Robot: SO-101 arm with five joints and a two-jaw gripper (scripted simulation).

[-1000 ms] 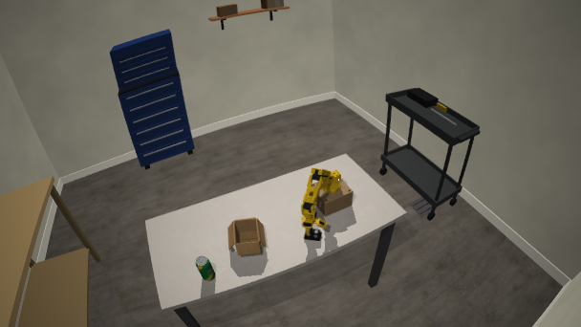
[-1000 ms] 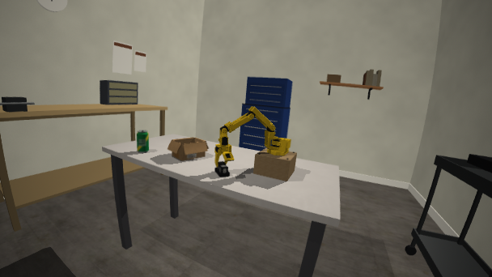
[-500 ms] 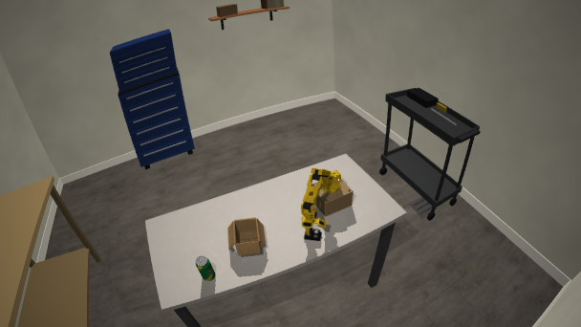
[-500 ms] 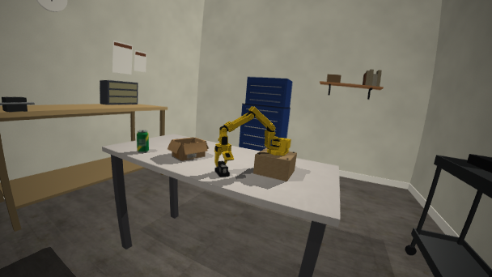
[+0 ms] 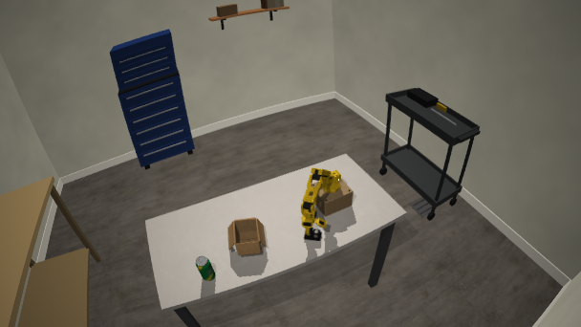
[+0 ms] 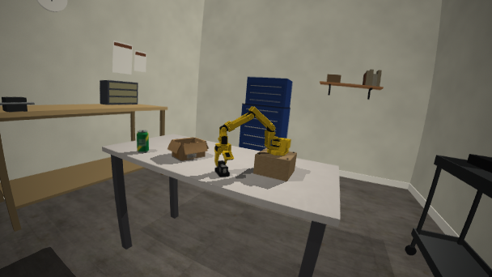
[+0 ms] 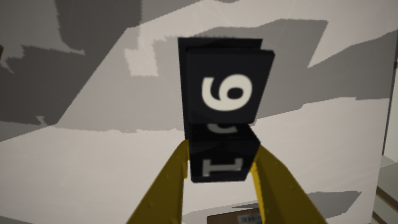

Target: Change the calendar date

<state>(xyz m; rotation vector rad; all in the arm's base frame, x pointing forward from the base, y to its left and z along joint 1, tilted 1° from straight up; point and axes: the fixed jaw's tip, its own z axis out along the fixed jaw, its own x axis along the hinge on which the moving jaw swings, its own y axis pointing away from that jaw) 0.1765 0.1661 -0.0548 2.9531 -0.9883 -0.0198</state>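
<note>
Top view, left to right. Green can (image 5: 205, 268) stood upright near the bench's (image 5: 191, 282) front-left corner. Open cardboard box (image 5: 247, 236) sat right of it, mid-bench, flaps splayed, well apart from the can. Yellow arm (image 5: 310, 201) was based toward the right half of the bench, standing on a second cardboard box (image 5: 341, 203) near the back-right corner and reaching toward the front edge. The hand (image 5: 333, 181) was down at the bench surface beside that box.

Wrist view: the hand (image 7: 222, 165) was closed on a black cube (image 7: 222, 157), one yellow finger (image 7: 165, 190) on each side. The held cube's visible face showed a white "1" lying on its side. A second black cube (image 7: 225, 85) sat just beyond it, touching or nearly so, face showing a digit that read as "6" or "9" turned sideways; which one could not be told. Both cubes were seen against the pale bench surface with shadows across it. Tray and month plate were not identifiable in any view.

Exterior view: the hand (image 6: 279, 146) was low over the bench, to the left of and in front of the second box.
</note>
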